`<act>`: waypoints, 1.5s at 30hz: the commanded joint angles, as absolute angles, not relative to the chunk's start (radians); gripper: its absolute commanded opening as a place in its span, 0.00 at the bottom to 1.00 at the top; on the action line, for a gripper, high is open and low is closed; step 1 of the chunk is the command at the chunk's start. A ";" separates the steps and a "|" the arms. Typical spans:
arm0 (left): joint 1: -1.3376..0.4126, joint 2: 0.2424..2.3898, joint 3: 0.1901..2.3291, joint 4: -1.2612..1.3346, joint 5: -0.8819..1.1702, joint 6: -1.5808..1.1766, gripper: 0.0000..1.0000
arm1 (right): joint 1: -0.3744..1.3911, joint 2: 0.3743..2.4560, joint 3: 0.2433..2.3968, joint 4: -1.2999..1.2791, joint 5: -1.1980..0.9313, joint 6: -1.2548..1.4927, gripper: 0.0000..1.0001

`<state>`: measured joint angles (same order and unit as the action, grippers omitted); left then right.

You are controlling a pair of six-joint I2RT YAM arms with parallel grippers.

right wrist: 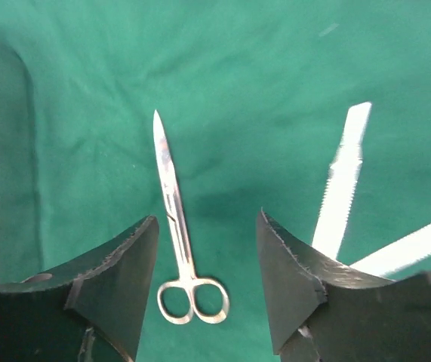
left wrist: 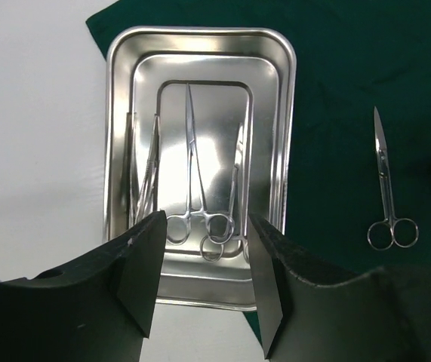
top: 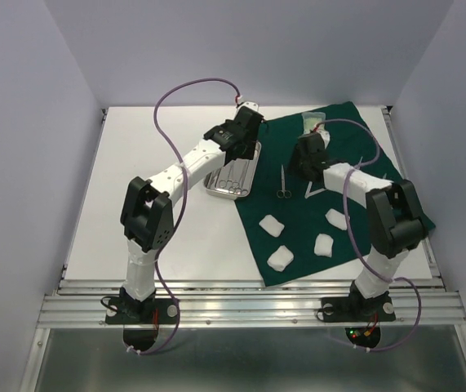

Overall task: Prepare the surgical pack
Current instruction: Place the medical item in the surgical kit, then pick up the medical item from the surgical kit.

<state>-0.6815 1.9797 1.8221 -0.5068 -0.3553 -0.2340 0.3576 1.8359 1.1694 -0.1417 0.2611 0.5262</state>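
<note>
Top external: drape on surface, four gauze pads at its near end. Left end effector apart over tray (instruments inside). Right end effector apart, straddling scissors lying on drape.

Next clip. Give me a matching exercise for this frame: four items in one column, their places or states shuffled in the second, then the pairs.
1 steel tray
2 lone scissors
3 gauze pads
4 left gripper

A open, over the steel tray
B scattered on the near part of the green drape
C at the drape's left edge, instruments inside
D flat on the drape, under the open right gripper

Pairs: 1-C, 2-D, 3-B, 4-A
</note>
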 commanded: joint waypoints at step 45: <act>-0.908 2.530 2.333 -0.595 -0.448 -0.341 0.38 | 0.043 1.417 0.853 -0.160 0.267 0.457 0.68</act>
<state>-0.8936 2.5511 2.2936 -0.5686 -0.3775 -0.3645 0.0410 1.4406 0.8539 -0.1577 0.2695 0.4679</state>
